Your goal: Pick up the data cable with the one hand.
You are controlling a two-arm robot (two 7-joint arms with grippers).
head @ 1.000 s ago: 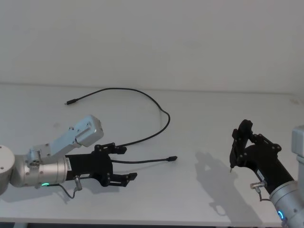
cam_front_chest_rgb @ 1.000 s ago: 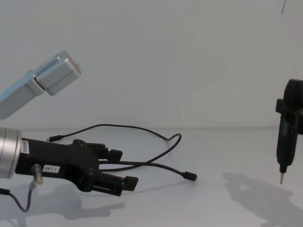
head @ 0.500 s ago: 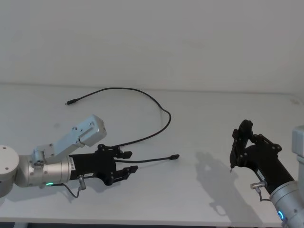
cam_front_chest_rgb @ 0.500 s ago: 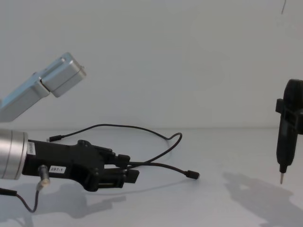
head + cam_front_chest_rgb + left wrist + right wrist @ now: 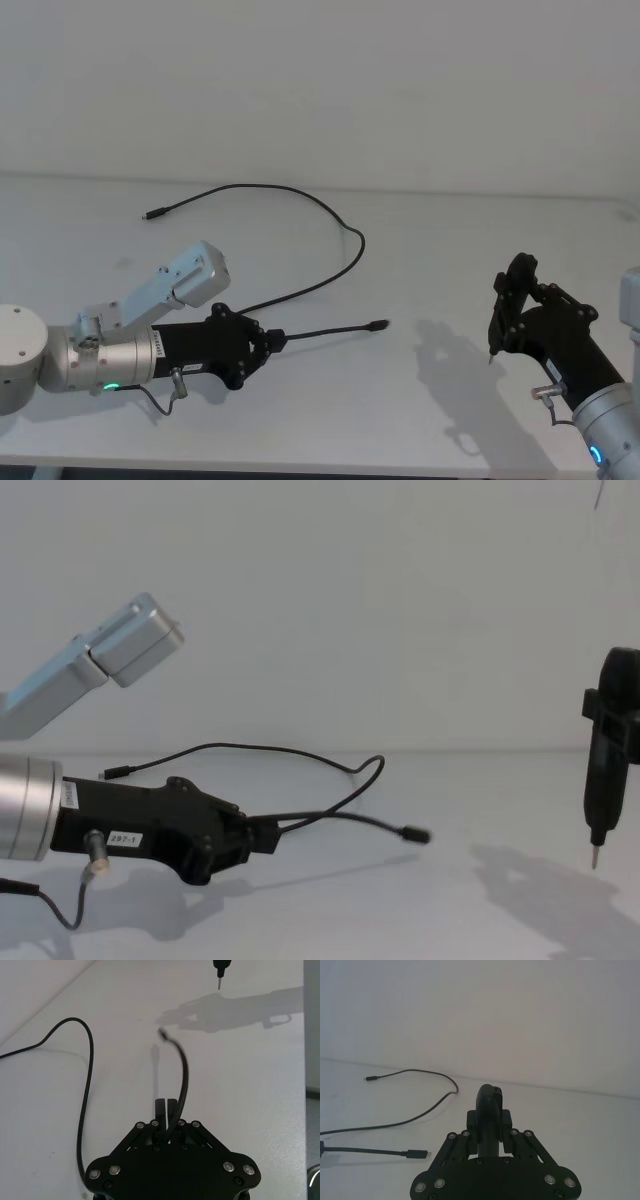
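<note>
Jaws of left gripper (image 5: 268,341) have clamped onto data cable (image 5: 330,215) near front-left of tabletop (image 5: 420,250); grasp made, lift next; right gripper (image 5: 495,340) parked closed near right edge.

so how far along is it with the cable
Done: the left gripper is shut on the cable close to one plug. In hand: that short end hangs clear of the table, casting a shadow below it. Left: the long loop and the far plug lie flat, so the lift has barely begun. The right gripper hovers off to the right.
</note>
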